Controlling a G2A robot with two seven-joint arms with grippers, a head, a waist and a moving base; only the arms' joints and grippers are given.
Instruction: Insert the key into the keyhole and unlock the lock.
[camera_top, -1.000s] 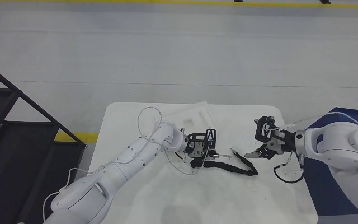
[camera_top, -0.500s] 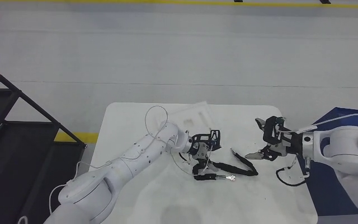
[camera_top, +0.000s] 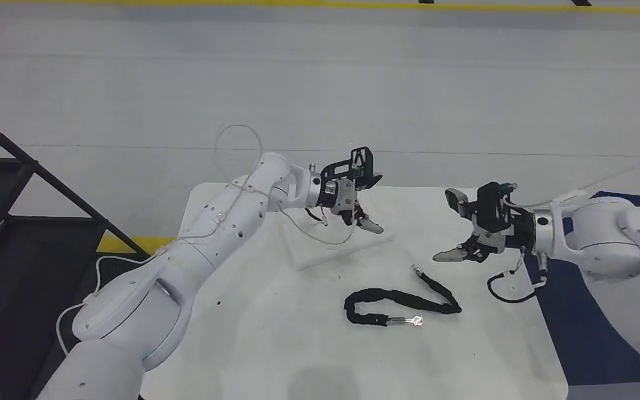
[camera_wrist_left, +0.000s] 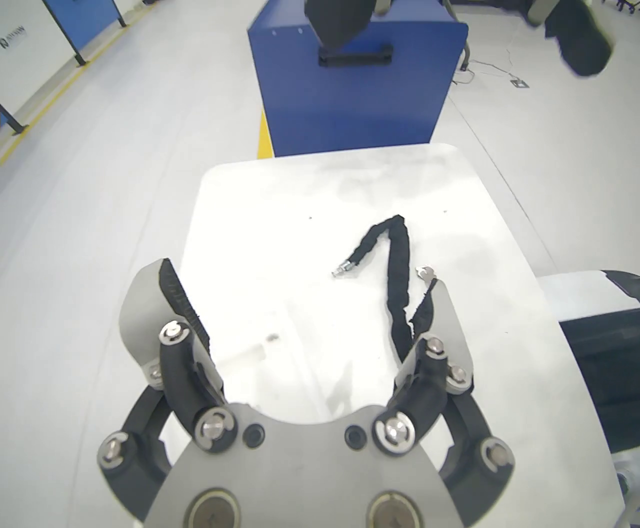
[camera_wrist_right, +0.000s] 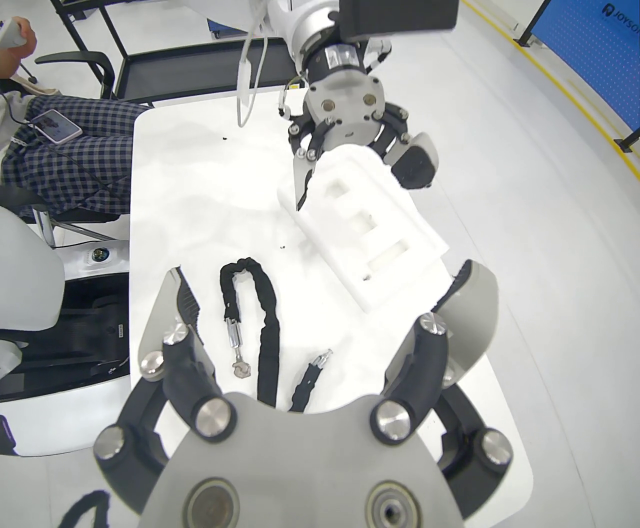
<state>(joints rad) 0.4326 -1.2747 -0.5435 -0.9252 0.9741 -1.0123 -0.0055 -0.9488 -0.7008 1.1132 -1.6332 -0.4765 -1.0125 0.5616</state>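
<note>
**Both grippers open and empty above the table, chain lock lying between them**

The left arm stretches in a long line from the near left corner of the table (camera_top: 250, 330) to its far edge, wrist lifted well off the surface. The left gripper (camera_wrist_left: 300, 277) hangs there tipped downward, facing along the table toward the right edge. Its jaws are spread wide with nothing between them. Seen from the right wrist, it sits directly over a white foam tray (camera_wrist_right: 380, 240) that lies by the far edge, one fingertip close to the tray's corner. Whether they touch cannot be told.

The right arm comes in over the right edge, forearm roughly level. The right gripper (camera_wrist_right: 322, 276) hovers above the far right part of the table, pointed toward the middle — jaws likewise spread and empty.

The chain lock (camera_top: 400, 300), sleeved in black fabric, lies flat near the middle of the table, a little toward the right edge and folded back on itself. It is apart from both grippers. One end carries a metal cylinder (camera_wrist_right: 231, 335) with the key (camera_wrist_right: 241, 369) at its tip, touching it. The other end, a bare metal pin (camera_wrist_right: 322, 357), lies free just beside the chain — the two ends are not joined.
</note>
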